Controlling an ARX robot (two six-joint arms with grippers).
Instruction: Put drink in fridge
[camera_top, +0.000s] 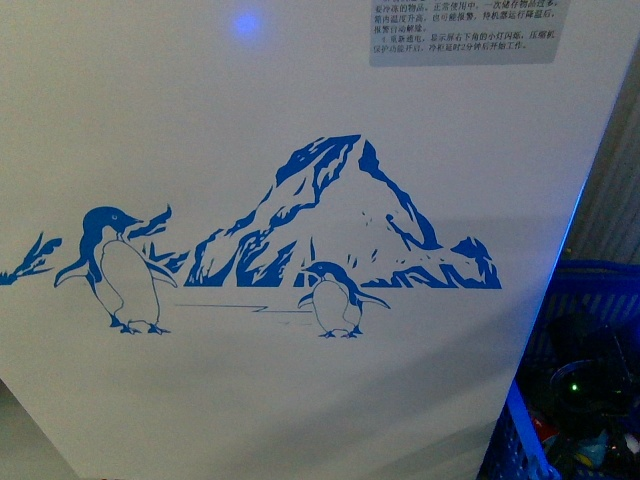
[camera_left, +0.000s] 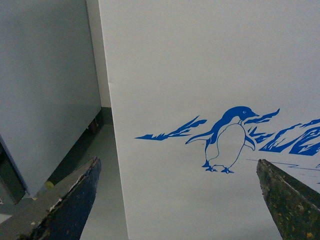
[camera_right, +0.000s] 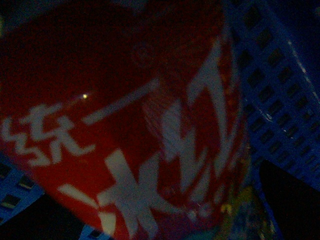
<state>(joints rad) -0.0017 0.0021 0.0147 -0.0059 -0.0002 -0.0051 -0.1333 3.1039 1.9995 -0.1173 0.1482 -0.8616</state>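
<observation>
The left pincer (camera_left: 177, 167) is held wide open just before the white side wall of the fridge (camera_left: 200, 60). Its two worn dark fingers (camera_left: 70, 200) are set far apart and nothing is gripped between them. Between the fingers a blue penguin (camera_left: 227, 140) of the printed graphic is framed. In the dim right wrist view a drink (camera_right: 125, 125) with a red label and large white characters is seen very close, filling most of the picture. The lattice wall of a blue crate (camera_right: 270, 75) is seen around it. The right pincer's own dark fingers are shown at the lower corners, but whether the drink is gripped cannot be told. In the front view the fridge wall fills nearly everything. Two penguins and a blue mountain (camera_top: 340, 210) are printed across it, a grey label (camera_top: 460, 30) with small text is stuck near its upper edge, and a faint blue spot of light (camera_top: 245, 25) is cast on it. The blue crate is placed just beside the fridge at its right corner. A dark shape with a small green light (camera_top: 572, 388) lies inside the crate, too dim to be named. On the fridge's far left a grey cabinet (camera_left: 45, 75) stands on a grey floor (camera_left: 100, 165), with a narrow gap left between the two.
</observation>
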